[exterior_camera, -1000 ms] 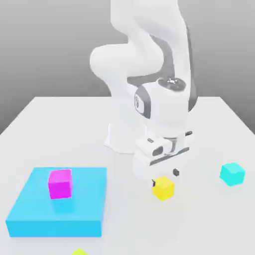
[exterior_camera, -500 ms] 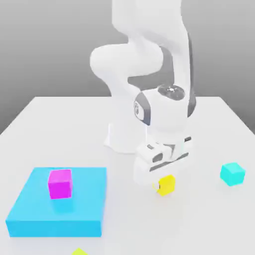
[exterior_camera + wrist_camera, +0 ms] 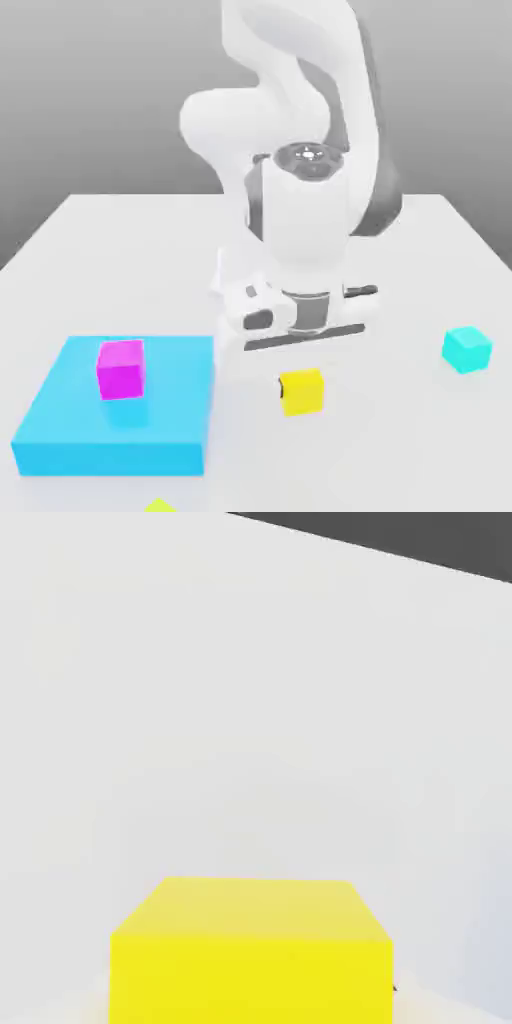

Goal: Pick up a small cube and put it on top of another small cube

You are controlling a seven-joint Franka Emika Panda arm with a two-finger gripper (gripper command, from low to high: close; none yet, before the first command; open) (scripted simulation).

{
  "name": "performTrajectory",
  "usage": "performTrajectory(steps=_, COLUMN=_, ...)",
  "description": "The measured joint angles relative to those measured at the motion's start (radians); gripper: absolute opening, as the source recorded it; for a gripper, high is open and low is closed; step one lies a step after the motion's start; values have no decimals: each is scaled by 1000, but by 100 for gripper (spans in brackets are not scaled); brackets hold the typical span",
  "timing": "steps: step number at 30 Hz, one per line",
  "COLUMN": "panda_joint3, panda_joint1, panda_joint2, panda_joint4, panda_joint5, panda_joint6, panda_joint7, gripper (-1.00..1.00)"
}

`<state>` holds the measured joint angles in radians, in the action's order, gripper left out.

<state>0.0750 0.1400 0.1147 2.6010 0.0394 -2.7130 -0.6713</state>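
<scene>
Lifting now — the claw [image 3: 300,372] has clamped shut on the small bright-yellow cube [image 3: 302,391], raised since a second ago, shifted toward the magenta cube [image 3: 121,368] on the flat cyan block [image 3: 110,445]; stacking remains.

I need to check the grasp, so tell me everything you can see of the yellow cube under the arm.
The yellow cube is small, plain and bright, with flat matte faces and sharp edges, no markings. It sits squarely under the tool, which is shut on it, and looks lifted a little off the white table. It hangs between the big cyan block and the small cyan cube, touching neither.
</scene>
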Motion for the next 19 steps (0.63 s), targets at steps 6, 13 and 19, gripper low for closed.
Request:
performTrajectory(steps=6, panda_joint3=74, panda_joint1=-70, panda_joint2=109, panda_joint4=-218, panda_joint5=36, panda_joint6=111, panda_joint7=-45, gripper=-100)
performTrajectory(steps=13, panda_joint3=102, panda_joint1=-139, panda_joint2=289, panda_joint4=-377, panda_joint5=102, panda_joint6=96, panda_joint7=-48, gripper=-100)
performTrajectory(steps=19, panda_joint3=95, panda_joint1=-146, panda_joint2=317, panda_joint4=-381, panda_joint5=110, panda_joint6=71, panda_joint7=-43, gripper=100)
